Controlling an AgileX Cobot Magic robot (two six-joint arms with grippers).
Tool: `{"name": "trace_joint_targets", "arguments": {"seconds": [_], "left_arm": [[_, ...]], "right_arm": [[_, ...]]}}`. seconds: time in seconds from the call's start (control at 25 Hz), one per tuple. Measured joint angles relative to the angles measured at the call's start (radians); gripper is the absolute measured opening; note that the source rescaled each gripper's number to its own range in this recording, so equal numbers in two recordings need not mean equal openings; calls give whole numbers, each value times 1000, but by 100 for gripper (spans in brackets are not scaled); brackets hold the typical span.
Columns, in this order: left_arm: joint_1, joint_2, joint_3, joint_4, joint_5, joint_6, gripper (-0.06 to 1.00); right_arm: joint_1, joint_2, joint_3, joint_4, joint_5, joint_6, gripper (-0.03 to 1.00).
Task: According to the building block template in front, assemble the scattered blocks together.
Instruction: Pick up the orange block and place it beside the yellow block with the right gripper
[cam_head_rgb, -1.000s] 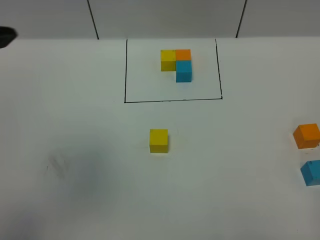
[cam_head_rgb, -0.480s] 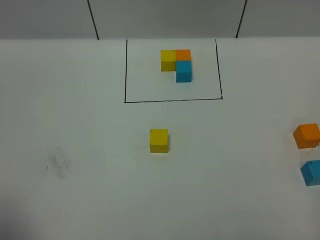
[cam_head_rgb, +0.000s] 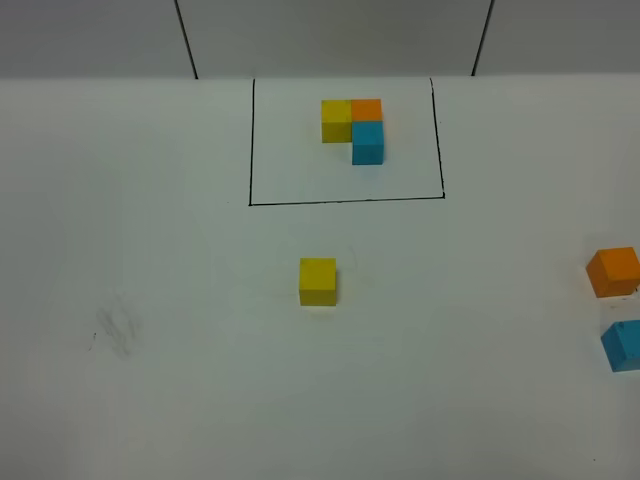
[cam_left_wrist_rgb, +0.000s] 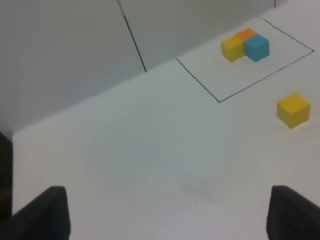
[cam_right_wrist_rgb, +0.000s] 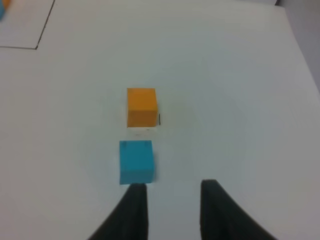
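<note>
**Both grippers empty; the three scattered blocks are not yet assembled.**

The building block template (cam_head_rgb: 352, 130) sits inside its black frame (cam_head_rgb: 345, 200). The yellow block (cam_head_rgb: 318, 281) lies just outside the frame on the robot's side. The orange block (cam_head_rgb: 613, 271) and blue block (cam_head_rgb: 624, 345) lie well off to the template's right, close together but apart. The left gripper (cam_left_wrist_rgb: 170, 215) is spread wide and the right gripper (cam_right_wrist_rgb: 175, 200) is part open, and neither holds anything. Only the right wrist view shows one finger (cam_right_wrist_rgb: 136, 210) lined up with the blue block rather than straddling it, so descending from here would likely shove it into the orange one. The high camera shows neither gripper and crops the blue block.
</note>
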Motion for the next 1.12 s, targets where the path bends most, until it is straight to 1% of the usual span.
{"name": "trace_joint_targets", "arguments": {"seconds": [0.08,0.2,0.36,0.52,0.72,0.76,1.12], "left_arm": [[64,-28,40,-50,0,-25,67],[139,-76,109,-105,-1,-56,67],[199,-122,204,-114,-36,-143,67],[215,-122,307,-102,-89,-183,67],[215,-122,408,-38,-109,-220,67],[215,-122,416,-26,-111,-228,67],[215,-122,419,-19,-127,-241,67]], "right_arm": [[0,0,0,0,0,0,0],[0,0,0,0,0,0,0],[0,0,0,0,0,0,0],[0,0,0,0,0,0,0],[0,0,0,0,0,0,0],[0,0,0,0,0,0,0],[0,0,0,0,0,0,0]]}}
